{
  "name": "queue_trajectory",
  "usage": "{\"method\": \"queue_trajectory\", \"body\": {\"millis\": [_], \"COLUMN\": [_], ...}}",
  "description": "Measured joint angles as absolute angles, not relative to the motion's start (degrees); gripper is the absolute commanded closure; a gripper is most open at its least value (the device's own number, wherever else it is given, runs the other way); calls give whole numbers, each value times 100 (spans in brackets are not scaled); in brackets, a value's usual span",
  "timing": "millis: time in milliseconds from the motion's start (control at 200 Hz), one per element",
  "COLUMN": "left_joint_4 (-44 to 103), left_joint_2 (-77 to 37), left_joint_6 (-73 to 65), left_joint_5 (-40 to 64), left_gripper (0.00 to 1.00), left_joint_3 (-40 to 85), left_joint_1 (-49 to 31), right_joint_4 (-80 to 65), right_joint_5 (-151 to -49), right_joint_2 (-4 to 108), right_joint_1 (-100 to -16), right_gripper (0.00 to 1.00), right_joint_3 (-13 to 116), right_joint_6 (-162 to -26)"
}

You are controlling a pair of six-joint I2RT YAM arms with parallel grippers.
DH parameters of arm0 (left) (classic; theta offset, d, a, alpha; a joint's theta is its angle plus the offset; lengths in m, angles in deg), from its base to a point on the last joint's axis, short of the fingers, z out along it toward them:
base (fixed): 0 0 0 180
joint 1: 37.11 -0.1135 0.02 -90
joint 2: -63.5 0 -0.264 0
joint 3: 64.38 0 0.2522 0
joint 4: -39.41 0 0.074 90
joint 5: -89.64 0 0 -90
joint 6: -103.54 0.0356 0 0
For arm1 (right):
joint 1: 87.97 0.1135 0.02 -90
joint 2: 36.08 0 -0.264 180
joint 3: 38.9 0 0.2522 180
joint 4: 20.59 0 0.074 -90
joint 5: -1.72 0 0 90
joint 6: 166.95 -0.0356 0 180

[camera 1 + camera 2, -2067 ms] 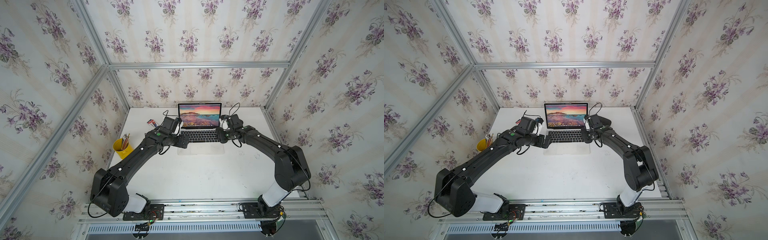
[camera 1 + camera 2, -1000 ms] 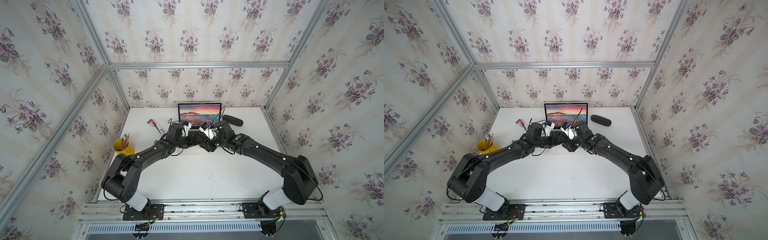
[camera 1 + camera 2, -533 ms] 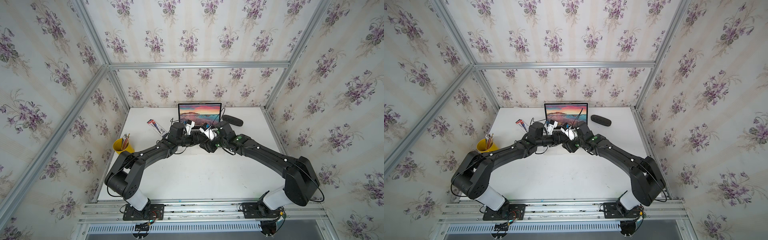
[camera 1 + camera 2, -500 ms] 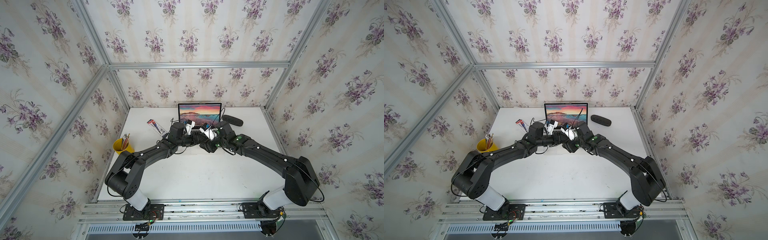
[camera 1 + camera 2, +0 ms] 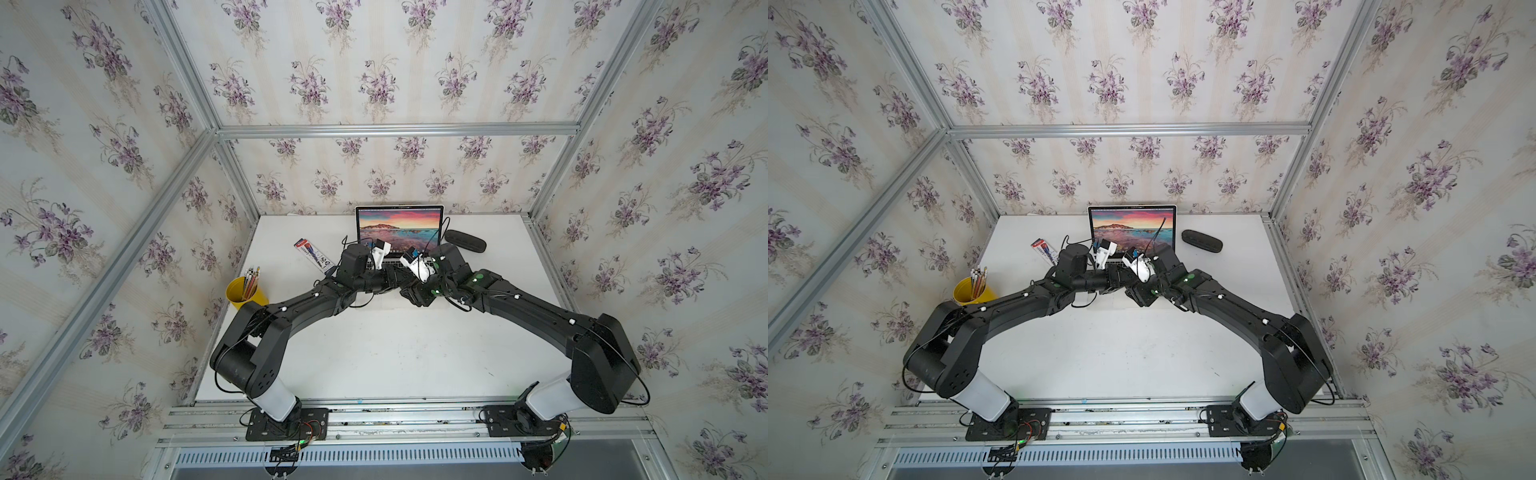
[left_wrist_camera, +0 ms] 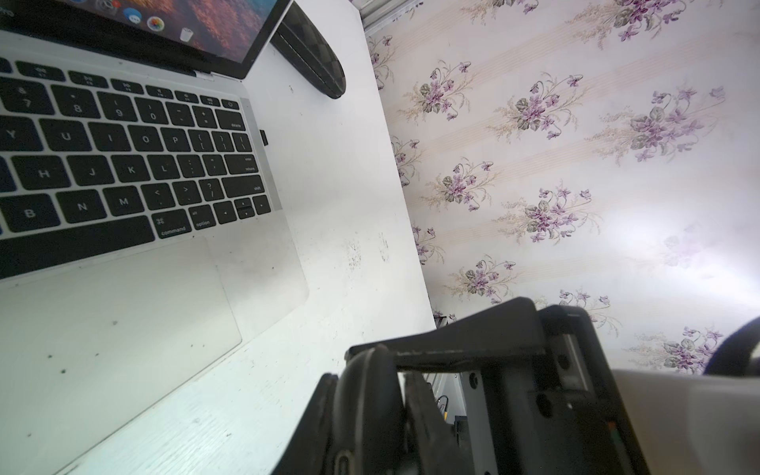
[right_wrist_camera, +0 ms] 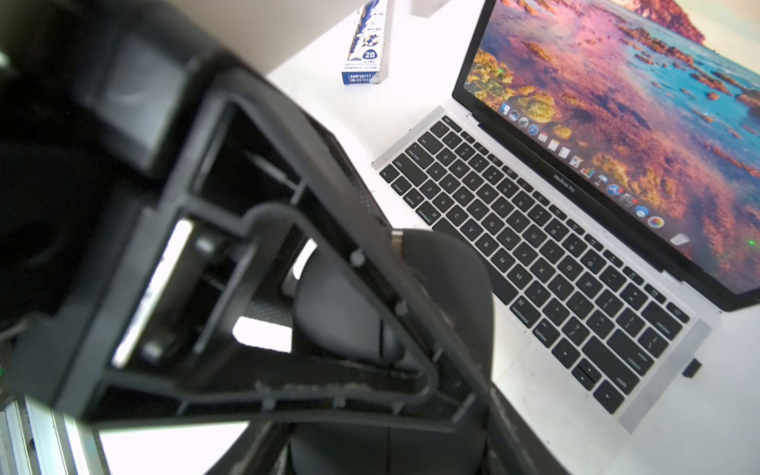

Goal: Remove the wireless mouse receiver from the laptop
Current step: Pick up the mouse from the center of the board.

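The wireless mouse receiver (image 6: pixel 263 137) protruded from the laptop (image 6: pixel 267 246) at three o'clock; left gripper (image 5: pixel 390 279) closed, right gripper (image 5: pixel 415 293) clasped the mouse (image 7: pixel 370 312).

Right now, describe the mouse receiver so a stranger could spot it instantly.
Find the open silver laptop with the sunset screen at the back of the table. On its side edge facing the long black case, near the delete key, the wireless mouse receiver juts out. It is a tiny key-sized black stub, far smaller than the case.
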State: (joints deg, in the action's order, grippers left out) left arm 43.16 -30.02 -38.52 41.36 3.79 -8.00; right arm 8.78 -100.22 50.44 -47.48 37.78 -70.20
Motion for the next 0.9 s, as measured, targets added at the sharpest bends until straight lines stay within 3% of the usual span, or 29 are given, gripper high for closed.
{"method": "queue_trajectory", "body": {"millis": [245, 495, 899], "left_joint_4": [2216, 319, -643], "left_joint_2": [-2971, -3216, -3116], "left_joint_6": [-3395, -3074, -3104], "left_joint_5": [4273, 3710, 3685], "left_gripper": [100, 100, 100], "left_joint_3": [1393, 2436, 2774], "left_joint_1": [-765, -798, -888], "right_joint_4": [555, -898, -2101], "right_joint_5": [-7692, -5926, -4108], "right_joint_2": [4395, 4178, 4751], "right_joint_1": [-3590, -2436, -1802], "right_gripper": [30, 35, 38], "right_joint_3": [3216, 2506, 2265], "right_joint_6": [-6889, -6234, -5608]}}
